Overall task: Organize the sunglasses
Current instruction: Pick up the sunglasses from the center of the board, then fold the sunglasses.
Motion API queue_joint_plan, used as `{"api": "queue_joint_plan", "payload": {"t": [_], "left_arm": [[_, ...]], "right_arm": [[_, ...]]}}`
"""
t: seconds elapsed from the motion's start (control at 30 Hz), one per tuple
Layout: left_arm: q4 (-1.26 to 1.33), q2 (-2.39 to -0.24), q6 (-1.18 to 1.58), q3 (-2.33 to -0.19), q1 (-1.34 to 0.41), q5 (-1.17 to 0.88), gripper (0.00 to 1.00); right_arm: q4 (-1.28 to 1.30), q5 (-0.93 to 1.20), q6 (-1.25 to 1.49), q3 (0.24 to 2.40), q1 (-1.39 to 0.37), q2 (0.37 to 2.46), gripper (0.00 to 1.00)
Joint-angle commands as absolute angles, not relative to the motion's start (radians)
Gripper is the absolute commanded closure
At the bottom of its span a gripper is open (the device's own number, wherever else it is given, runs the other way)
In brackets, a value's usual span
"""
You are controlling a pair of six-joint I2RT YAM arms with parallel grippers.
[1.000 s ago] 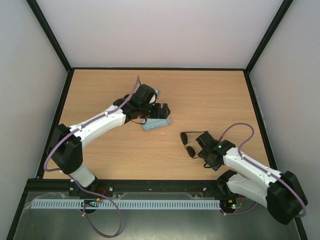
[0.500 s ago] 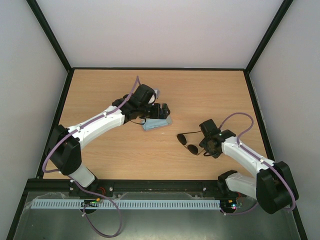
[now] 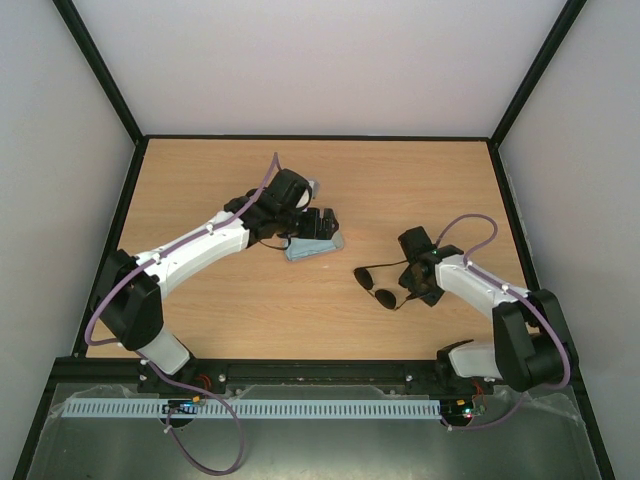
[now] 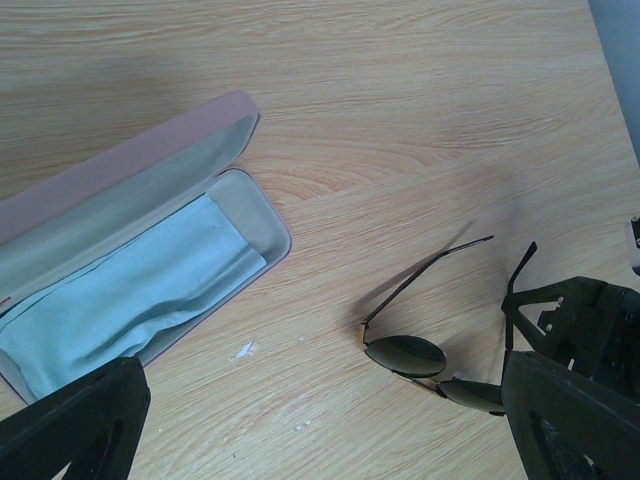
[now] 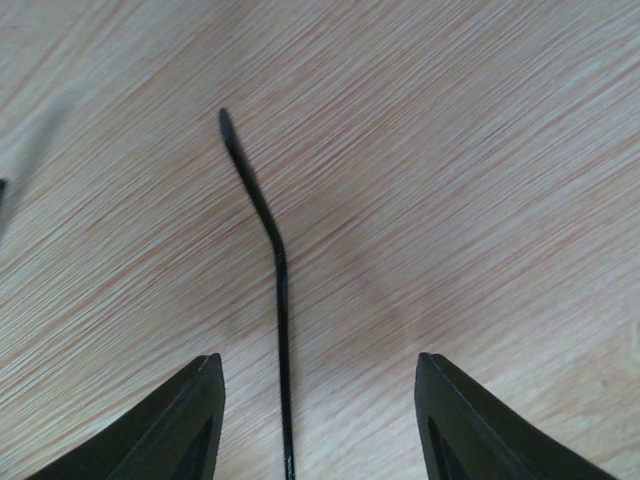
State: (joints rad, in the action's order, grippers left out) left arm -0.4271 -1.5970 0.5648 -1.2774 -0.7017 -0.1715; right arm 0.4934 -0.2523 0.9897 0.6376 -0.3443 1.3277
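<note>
The sunglasses [image 3: 380, 286] lie unfolded on the wooden table, right of centre, with dark rounded lenses [image 4: 405, 355] and thin temple arms. My right gripper [image 3: 410, 283] stands over their right side, open. One temple arm [image 5: 280, 290] runs between its fingers [image 5: 190, 420], nearer the left one and touching neither. My right gripper [image 5: 318, 400] holds nothing. My left gripper [image 3: 328, 225] hovers open over the pink case [image 3: 315, 248], its wide-set fingertips [image 4: 75, 420] framing table, case and sunglasses. Nothing sits between them.
The pink case [image 4: 150, 160] lies open with a light blue cloth [image 4: 120, 300] inside its tray. A black frame [image 3: 300, 137] edges the table on all sides, with grey walls beyond.
My right gripper has moved up the table to the sunglasses' right temple arm, and its jaws have narrowed. The left arm and the case have stayed still.
</note>
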Motion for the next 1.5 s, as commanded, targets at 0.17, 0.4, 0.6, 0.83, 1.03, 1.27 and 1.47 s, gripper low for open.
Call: {"api": "queue_joint_plan", "payload": {"t": [0.17,0.4,0.6,0.83,1.03,1.27,1.47], "left_arm": [[-0.435,-1.638,0.550,-1.305,-0.696,-0.170,0.06],[-0.417,-1.650,0.541,-1.299,-0.703,-0.190,0.11],[-0.429,-1.707,0.516,-1.336,-0.733,-0.184,0.13],[-0.442,-1.712,0.480,-1.349,-0.732,-0.182,0.35],[-0.484,-1.766,0.440,-1.417,-0.720,-0.198,0.57],[-0.518,-1.787,0.394,-1.435,-0.709,-0.234,0.90],[-0.503,-1.771,0.373,-1.403,-0.769,-0.255,0.98]], "right_arm": [[0.453,-0.272,0.901,0.646,-0.330,1.422,0.81],[0.429,-0.307,0.839,0.672,-0.330,1.405,0.99],[0.418,-0.243,0.746,0.707,-0.330,1.321,0.99],[0.492,-0.095,0.648,0.758,-0.338,1.181,0.99],[0.534,-0.001,0.600,0.811,-0.411,1.135,0.99],[0.590,0.016,0.581,0.918,-0.509,1.140,0.99],[0.606,0.019,0.572,0.993,-0.515,1.190,0.99]]}}
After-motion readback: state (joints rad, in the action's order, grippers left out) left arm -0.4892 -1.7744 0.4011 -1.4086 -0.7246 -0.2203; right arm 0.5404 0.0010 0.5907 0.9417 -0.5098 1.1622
